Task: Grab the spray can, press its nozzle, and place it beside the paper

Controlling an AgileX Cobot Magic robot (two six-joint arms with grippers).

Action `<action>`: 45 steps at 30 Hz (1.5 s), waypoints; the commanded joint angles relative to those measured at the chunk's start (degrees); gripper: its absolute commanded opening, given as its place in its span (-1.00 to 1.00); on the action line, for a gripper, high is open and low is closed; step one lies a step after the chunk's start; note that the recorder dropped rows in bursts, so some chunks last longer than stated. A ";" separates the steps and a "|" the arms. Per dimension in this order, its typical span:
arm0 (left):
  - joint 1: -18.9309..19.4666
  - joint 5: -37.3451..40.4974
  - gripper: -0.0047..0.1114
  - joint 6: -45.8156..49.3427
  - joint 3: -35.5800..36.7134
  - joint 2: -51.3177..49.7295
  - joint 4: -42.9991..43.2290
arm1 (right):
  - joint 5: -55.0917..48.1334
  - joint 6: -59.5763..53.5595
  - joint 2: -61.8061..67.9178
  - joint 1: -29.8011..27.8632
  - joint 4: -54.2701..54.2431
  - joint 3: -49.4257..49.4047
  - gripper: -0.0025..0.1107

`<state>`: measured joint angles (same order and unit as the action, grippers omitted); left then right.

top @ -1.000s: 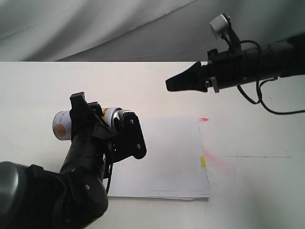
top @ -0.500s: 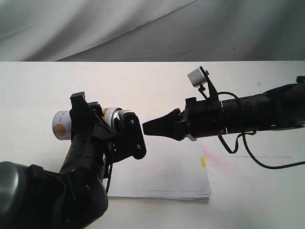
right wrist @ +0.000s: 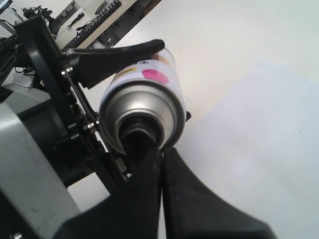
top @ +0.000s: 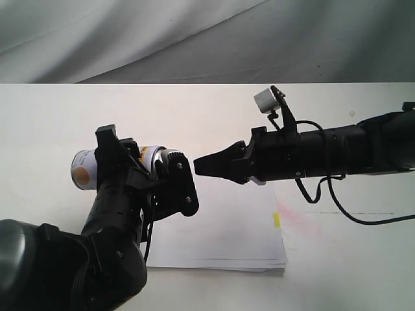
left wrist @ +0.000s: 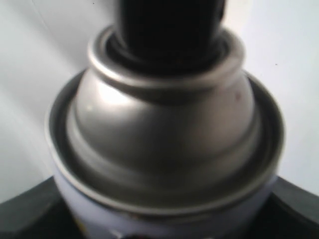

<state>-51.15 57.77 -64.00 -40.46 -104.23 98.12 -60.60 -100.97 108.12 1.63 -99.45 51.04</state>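
Observation:
My left gripper (top: 144, 170) is shut on the spray can (top: 85, 170) and holds it on its side above the table, just left of the paper (top: 227, 223). In the left wrist view the can's shiny domed shoulder (left wrist: 164, 134) fills the frame, with the black nozzle (left wrist: 169, 25) beyond it. My right gripper (top: 198, 165) is shut with nothing in it. It points at the can's top end. In the right wrist view the closed tips of the right gripper (right wrist: 159, 152) meet the dark nozzle (right wrist: 141, 138) of the spray can (right wrist: 149, 94) and seem to touch it.
The white sheets carry a small yellow tab (top: 276, 220) on their right edge. A faint pink stain (top: 293, 217) marks the white table (top: 52, 116) beside it. A grey cloth backdrop (top: 194, 39) hangs behind. The right arm's cable (top: 337, 207) loops over the table.
The right arm has swung down and left from the back right until its shut tips reached the can's nozzle end. The left arm and the can have stayed still.

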 commanded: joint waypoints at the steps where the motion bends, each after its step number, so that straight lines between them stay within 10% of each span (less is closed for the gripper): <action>1: -0.24 2.64 -0.92 0.24 -0.56 0.28 1.83 | -0.36 0.32 -0.50 0.13 -0.50 1.65 -0.96; 45: -0.24 2.64 -0.92 1.09 -0.56 0.28 1.83 | 4.53 2.32 1.40 7.05 -0.50 4.42 -0.96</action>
<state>-50.78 59.89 -62.92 -40.46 -104.37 94.66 -55.59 -98.76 109.07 7.98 -99.93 55.03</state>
